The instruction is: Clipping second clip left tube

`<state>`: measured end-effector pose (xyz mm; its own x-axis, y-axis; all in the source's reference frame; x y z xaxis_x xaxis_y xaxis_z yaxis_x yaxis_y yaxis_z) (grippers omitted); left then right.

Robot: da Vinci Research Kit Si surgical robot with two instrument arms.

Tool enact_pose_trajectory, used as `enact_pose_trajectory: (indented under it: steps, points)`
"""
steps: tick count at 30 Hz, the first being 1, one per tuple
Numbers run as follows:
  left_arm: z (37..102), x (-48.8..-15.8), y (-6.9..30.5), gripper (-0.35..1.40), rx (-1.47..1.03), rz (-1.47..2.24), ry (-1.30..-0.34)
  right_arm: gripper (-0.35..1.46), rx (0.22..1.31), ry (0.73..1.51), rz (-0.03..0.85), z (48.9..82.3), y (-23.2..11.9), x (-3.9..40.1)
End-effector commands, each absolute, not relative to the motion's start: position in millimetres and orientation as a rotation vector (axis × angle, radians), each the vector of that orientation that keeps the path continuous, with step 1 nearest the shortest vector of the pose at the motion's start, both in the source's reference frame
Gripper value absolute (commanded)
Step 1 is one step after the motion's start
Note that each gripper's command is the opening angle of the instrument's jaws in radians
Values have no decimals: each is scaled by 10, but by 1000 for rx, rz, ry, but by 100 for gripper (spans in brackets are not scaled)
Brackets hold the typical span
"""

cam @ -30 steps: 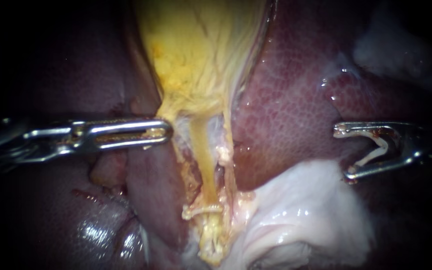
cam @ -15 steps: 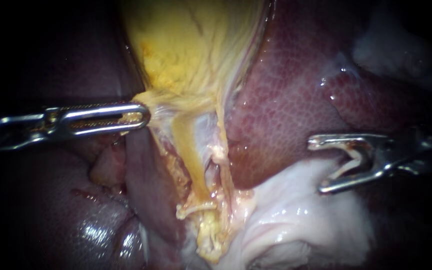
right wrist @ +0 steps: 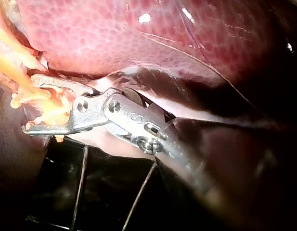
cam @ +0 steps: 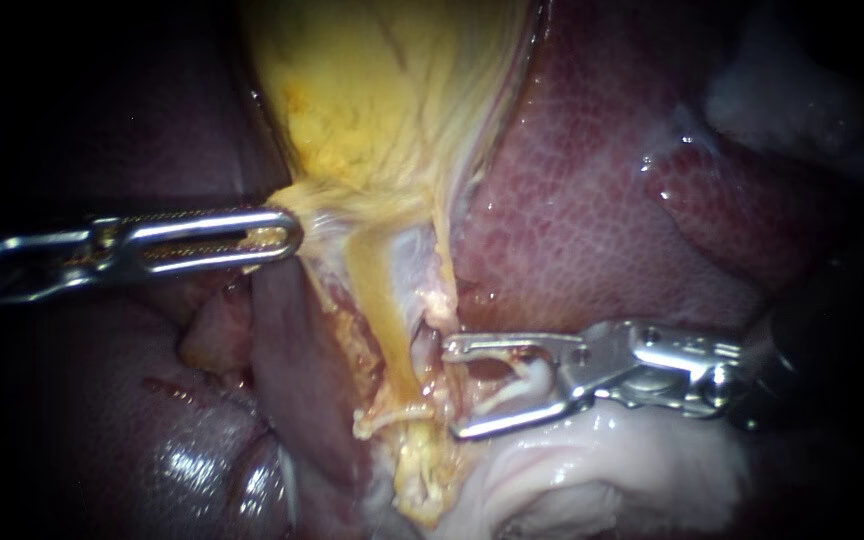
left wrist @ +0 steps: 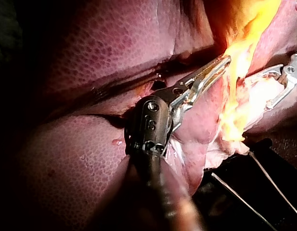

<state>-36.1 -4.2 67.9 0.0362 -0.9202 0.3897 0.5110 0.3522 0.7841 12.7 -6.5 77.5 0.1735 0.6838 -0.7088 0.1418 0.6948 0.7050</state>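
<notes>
Nearest, a seated clip [cam: 397, 415] crosses the yellow left tube [cam: 380, 295]. Just right of the tube, the right instrument's end effector [cam: 452, 390] holds a white loaded clip [cam: 522, 385] between widely spread jaws, with its tips beside the tube. Farther left, the left instrument's end effector [cam: 287, 232] is clamped on the gallbladder [cam: 382, 100] at its neck.

Base: one dark flat surface [right wrist: 107, 207] showing under the tissue in both wrist views; material cannot be told.

On it:
- liver [left wrist: 66, 163], lobes resting along the surface's edge
- fringe of pale tissue [left wrist: 230, 144] beside the liver, hanging over that edge
- two thin pale strands [left wrist: 276, 187], straight, lying side by side and apart; kind cannot be told
</notes>
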Motion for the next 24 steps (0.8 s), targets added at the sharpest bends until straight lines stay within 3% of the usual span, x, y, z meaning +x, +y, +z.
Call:
enact_pose_trajectory:
  steps: [1, 24]
  points:
    - [679, -361, -42, -35, 502, -1173, -1023, 60, 763, 1368, 443, 779, -66, 132]
    - [678, -363, -44, -35, 500, -1174, -1022, 60, 780, 1354, 446, 811, -68, 155]
